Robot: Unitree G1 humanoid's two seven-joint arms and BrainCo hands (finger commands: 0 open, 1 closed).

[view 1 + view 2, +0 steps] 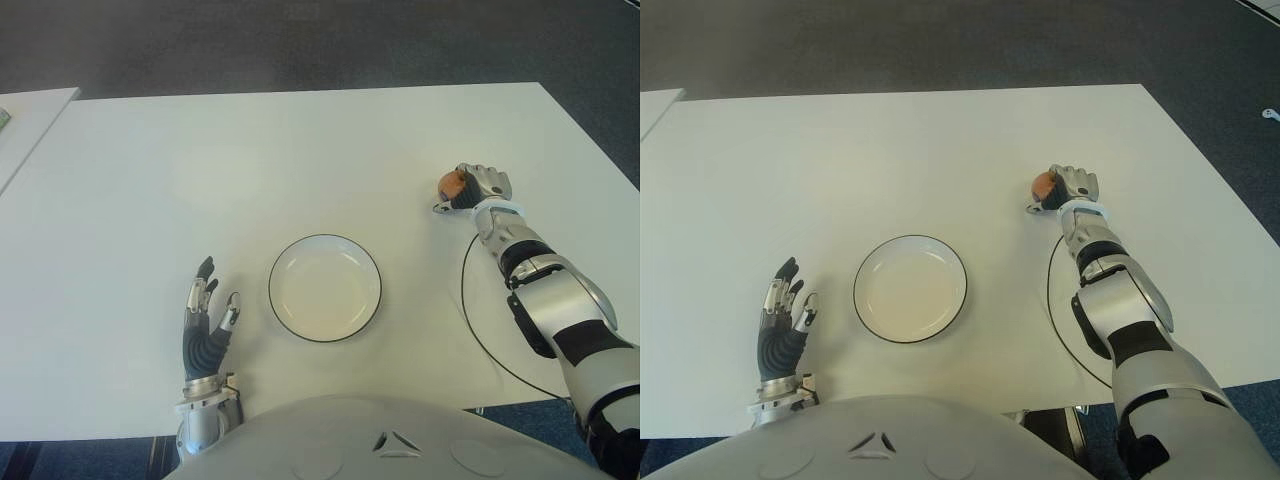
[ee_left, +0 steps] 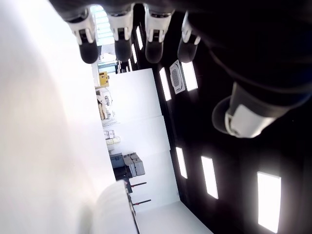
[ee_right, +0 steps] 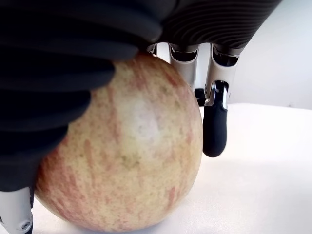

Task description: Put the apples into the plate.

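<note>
**Apple gripped at right of frame, plate bare**

The right hand (image 1: 478, 186), at the right middle of the frame, curls its fingers around a red-yellow apple (image 1: 451, 183) on the white table (image 1: 300, 160). The black-rimmed plate (image 1: 372, 272) at lower centre holds nothing. Left of it, the left hand (image 1: 207, 318) shows with fingers spread.

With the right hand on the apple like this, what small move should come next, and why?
Probably a short lift. The right hand is curled around the apple, which in the right wrist view looks to be still sitting on the table. The plate holds nothing and lies toward the robot's left, so raising comes before carrying over. The left hand shows open left of the plate.
</note>
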